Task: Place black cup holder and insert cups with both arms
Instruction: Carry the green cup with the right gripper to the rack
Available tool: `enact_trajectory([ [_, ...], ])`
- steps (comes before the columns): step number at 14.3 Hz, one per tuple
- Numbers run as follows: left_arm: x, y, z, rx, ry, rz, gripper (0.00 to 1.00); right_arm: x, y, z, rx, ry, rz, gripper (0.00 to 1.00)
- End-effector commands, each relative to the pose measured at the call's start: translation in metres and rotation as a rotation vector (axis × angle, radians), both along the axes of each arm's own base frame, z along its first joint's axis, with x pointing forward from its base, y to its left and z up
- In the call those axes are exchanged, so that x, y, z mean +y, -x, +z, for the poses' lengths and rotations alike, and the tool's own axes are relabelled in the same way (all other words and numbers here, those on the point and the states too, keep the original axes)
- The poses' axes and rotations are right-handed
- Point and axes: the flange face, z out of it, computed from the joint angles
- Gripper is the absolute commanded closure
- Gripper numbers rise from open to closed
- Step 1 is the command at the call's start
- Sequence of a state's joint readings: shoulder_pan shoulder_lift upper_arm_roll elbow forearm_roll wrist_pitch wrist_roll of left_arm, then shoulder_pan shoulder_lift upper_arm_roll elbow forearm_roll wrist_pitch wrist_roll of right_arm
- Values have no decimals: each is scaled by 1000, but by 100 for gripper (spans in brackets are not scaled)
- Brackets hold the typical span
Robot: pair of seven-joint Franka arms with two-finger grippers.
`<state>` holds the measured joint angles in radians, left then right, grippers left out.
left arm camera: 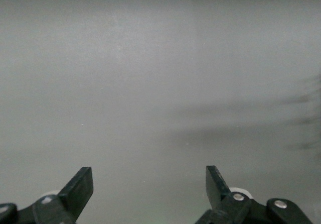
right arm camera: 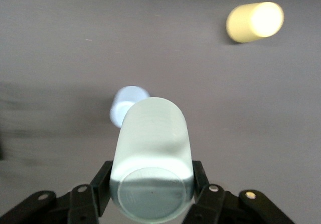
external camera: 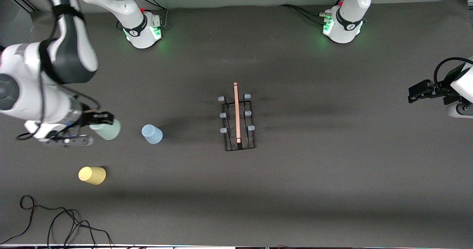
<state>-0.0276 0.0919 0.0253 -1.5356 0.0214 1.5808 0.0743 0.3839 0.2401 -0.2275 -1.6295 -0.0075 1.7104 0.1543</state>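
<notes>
Pale green tapered plastic cup (external camera: 107, 129): clamped on its side in right gripper (external camera: 100, 119), jaws closed on its walls, left of frame; carry level to black wire cup holder (external camera: 239, 120), frame centre, seat squarely on a peg. Left gripper (external camera: 419, 92): waiting, right edge, jaws wide, empty

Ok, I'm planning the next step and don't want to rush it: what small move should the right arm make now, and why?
Probably carry the pale green cup toward the black cup holder at mid-table. The right gripper is shut on that cup, held up near the right arm's end, while all six pegs look bare. The light blue cup and yellow cup lie on the table. The left gripper waits open.
</notes>
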Motion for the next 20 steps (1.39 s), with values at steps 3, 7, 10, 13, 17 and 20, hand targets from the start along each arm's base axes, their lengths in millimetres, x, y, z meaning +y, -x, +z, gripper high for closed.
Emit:
enact_trajectory([
  [3,-2,-1,5,-8,-3,-14,0,128,26,-1,18,-56,-135,83],
  [7,-1,-2,4,-11,-3,-13,0,224,67,-9,2,-71,-191,83],
  [10,1,-3,2,-10,-3,-10,0,255,86,-18,29,-85,-211,83],
  [13,1,-5,-1,-14,-3,-10,0,278,105,-23,56,-94,-213,83],
  [17,1,-6,-1,-16,-3,-10,0,308,111,-41,30,-88,-261,83],
  [20,1,-6,-3,-11,-3,-10,0,336,104,-55,6,-76,-293,83],
])
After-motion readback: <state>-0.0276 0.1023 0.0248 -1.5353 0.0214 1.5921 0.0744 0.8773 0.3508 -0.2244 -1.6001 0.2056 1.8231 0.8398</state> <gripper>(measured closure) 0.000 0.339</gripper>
